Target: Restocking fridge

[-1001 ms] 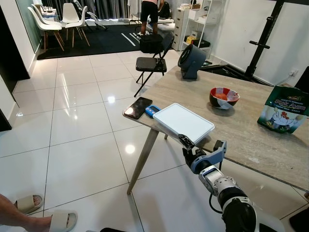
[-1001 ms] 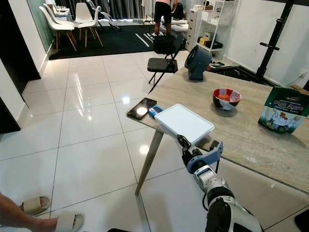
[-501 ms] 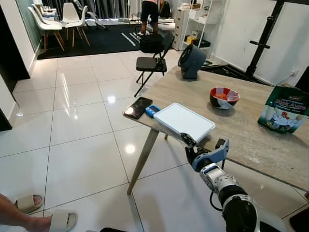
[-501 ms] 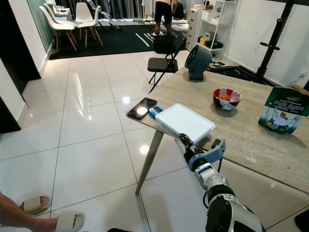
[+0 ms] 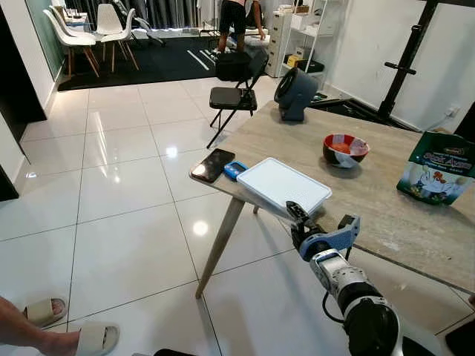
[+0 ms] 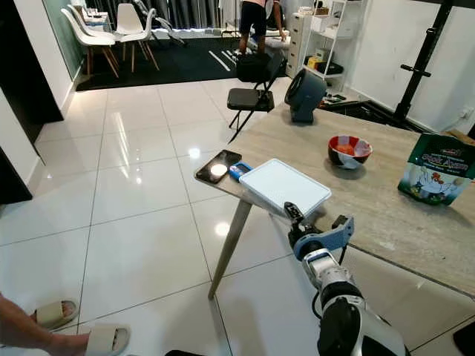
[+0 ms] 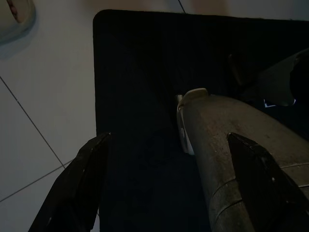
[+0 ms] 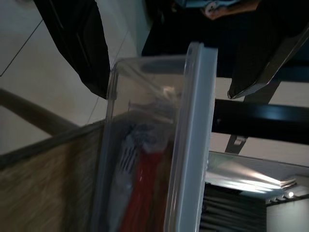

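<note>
One container [image 5: 283, 185] — clear, white-lidded — is sitting at the table's [image 5: 386, 193] near edge, beside a phone [image 5: 211, 165]. I am seeing the right gripper [image 5: 296, 214] reaching at its rim, fingers [image 8: 79, 43] spread apart. Left gripper [image 7: 169, 188] is hanging idle — fingers apart over a dark mat [image 7: 140, 72].

The lidded container's [image 8: 159, 145] contents are a red-and-white blur through its clear wall. The person's [image 5: 236, 15] upper body is cut off, as is the snack bag's [image 5: 438, 169] right side.
</note>
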